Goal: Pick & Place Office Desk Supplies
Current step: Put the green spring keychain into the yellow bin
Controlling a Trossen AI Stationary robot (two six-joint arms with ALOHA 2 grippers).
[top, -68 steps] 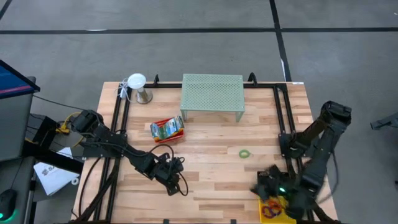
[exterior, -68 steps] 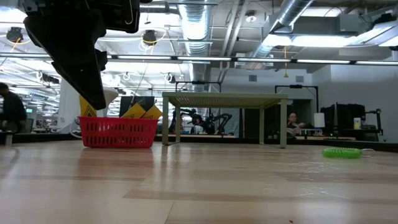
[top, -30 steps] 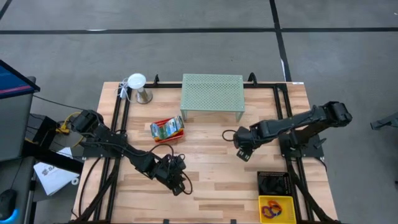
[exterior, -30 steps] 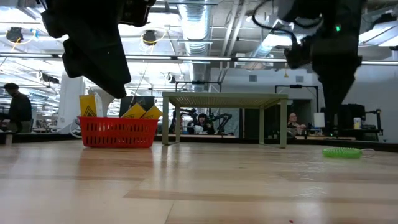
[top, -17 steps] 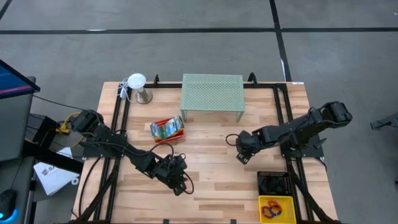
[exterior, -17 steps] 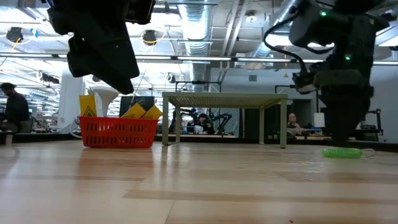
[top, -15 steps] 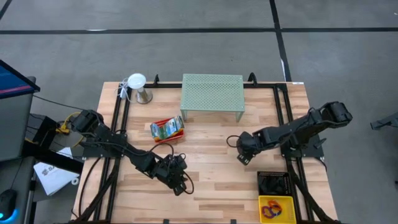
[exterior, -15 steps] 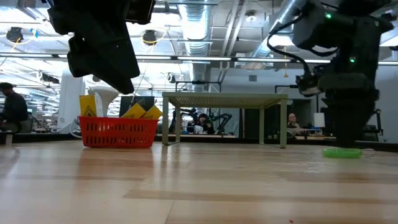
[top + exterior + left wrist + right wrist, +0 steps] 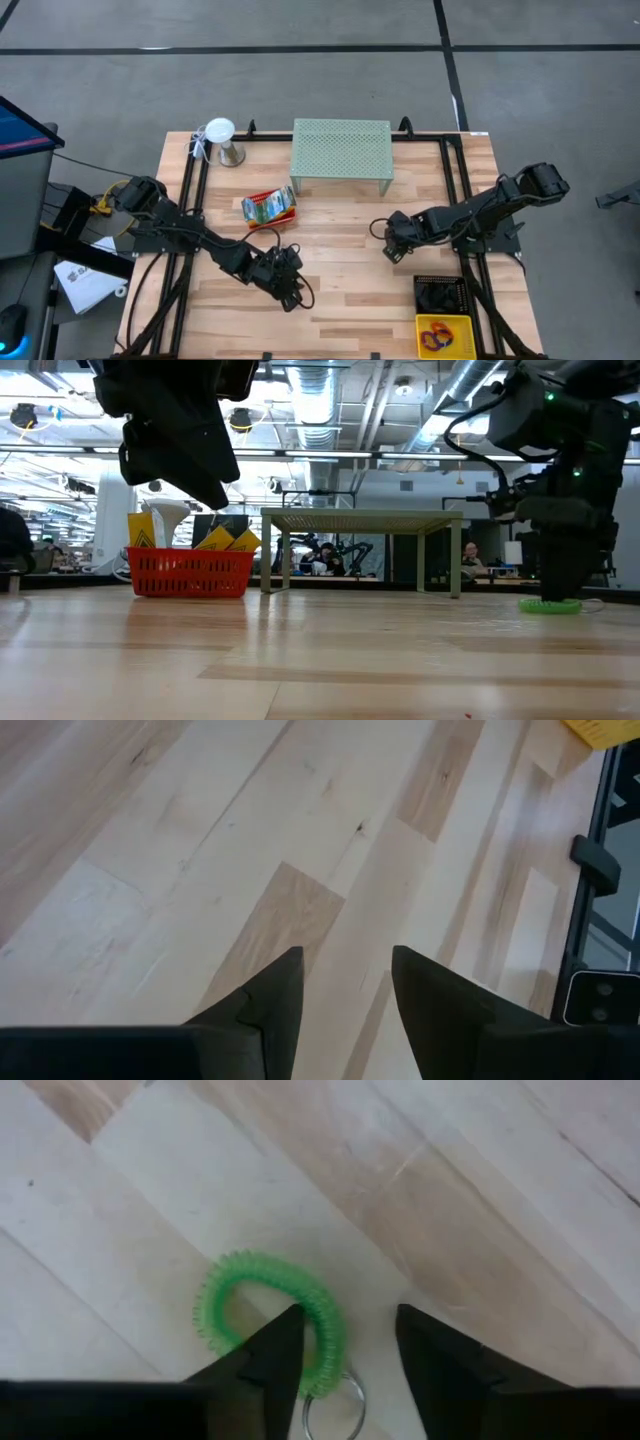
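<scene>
The yellow tray (image 9: 445, 334) w/ coloured elastic loops (image 9: 436, 335) sits at the near right corner of the light wood bench (image 9: 340, 290). Just behind it is a black tray (image 9: 440, 295) w/ small dark bits inside; I can't tell what they are.

The left gripper (image 9: 292, 292) hangs over bare wood near the front, a bit left of the middle. Its fingers (image 9: 268, 1010) stand apart w/ nothing between them. It just waits.

Farther back on the right side, the right gripper (image 9: 394, 248) is low over the bench. In its wrist view the green coiled plastic loop (image 9: 268, 1320) w/ a small metal ring lies flat on the wood. One dark finger (image 9: 270, 1355) sits right at the coil's rim and the other is off to the side. The fingers are parted, not yet clamped on it. The low view shows the loop (image 9: 548, 605) on the bench under that arm.

Step in hand, I think: grab the green loop. Next move prob needs the fingers to go down till one is inside the coil and one outside, then pinch the rim and lift. The coil is thin and springy, so it may slip or roll away. After that it likely goes to the yellow tray w/ the other loops.

Farther back, left of middle, is a red mesh basket (image 9: 269, 209) w/ yellow-green crayon boxes (image 9: 266, 206) in it. At the back stand a mint-green mesh shelf (image 9: 341, 150) and a small white desk lamp (image 9: 220, 132).
</scene>
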